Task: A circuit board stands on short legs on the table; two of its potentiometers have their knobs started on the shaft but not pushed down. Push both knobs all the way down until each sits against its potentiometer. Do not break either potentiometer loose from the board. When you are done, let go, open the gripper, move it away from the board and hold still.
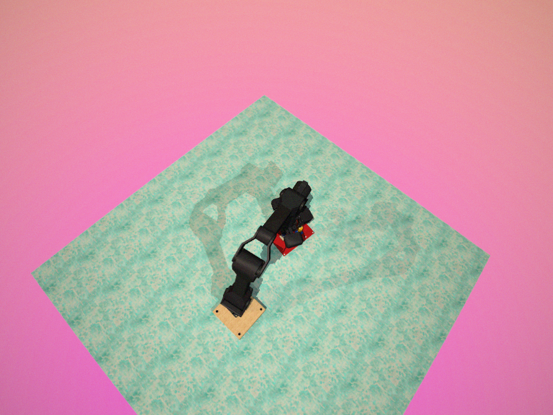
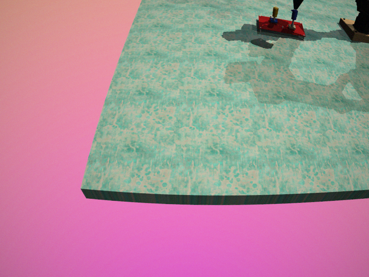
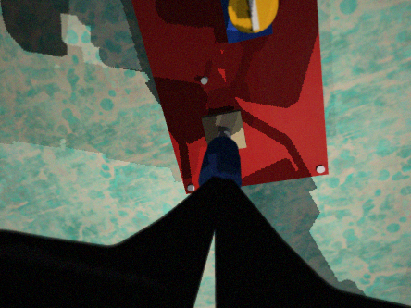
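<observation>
The red circuit board (image 1: 282, 245) (image 2: 278, 27) (image 3: 307, 133) stands on short legs. The blue knob (image 2: 294, 14) (image 3: 220, 159) is high on its shaft, with bare shaft showing above the beige potentiometer (image 2: 292, 27) (image 3: 217, 126). The yellow knob (image 1: 300, 228) (image 2: 275, 11) (image 3: 267, 7) is also raised, with shaft showing above the blue potentiometer (image 2: 273, 20) (image 3: 238, 36). My gripper (image 2: 295, 8) (image 3: 220, 188) is shut and empty, pointing down. Its tips are at the top of the blue knob; whether they touch it is not clear. In the top view the arm hides the blue knob.
The arm's wooden base plate (image 1: 239, 325) (image 2: 347, 27) lies beyond the board's blue-knob end. The yellow knob stands close beside the gripper. Dark arm shadows cross the board and the teal table (image 1: 345, 318) (image 2: 184, 135) (image 3: 370, 117).
</observation>
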Controlling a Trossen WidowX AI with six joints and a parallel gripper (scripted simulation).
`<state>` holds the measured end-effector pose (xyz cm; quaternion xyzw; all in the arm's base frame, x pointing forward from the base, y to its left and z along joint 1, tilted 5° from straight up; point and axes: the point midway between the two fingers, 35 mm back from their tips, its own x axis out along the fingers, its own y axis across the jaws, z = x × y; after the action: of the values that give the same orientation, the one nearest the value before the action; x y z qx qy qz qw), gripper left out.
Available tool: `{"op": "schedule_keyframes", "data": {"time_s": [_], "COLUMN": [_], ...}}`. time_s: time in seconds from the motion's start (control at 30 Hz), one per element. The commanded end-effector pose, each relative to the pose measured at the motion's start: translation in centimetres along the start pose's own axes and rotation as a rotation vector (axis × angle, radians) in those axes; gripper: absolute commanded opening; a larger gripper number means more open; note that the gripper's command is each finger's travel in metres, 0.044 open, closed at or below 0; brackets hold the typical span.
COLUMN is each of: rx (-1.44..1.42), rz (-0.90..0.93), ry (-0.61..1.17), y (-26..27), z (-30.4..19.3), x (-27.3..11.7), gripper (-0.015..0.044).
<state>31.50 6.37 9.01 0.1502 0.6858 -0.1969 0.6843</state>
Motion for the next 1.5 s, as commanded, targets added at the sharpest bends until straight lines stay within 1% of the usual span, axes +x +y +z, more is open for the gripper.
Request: {"op": "schedule_keyframes", "data": {"time_s": [0.0,1.47], "rx": [0.004,0.004], "rz": [0.003,0.003], "ry": [0.004,0.004], "y": [0.04,0.04], "z": [-0.06,-0.06], "x": [0.03,0.7], "gripper": [0.0,0.0]}}
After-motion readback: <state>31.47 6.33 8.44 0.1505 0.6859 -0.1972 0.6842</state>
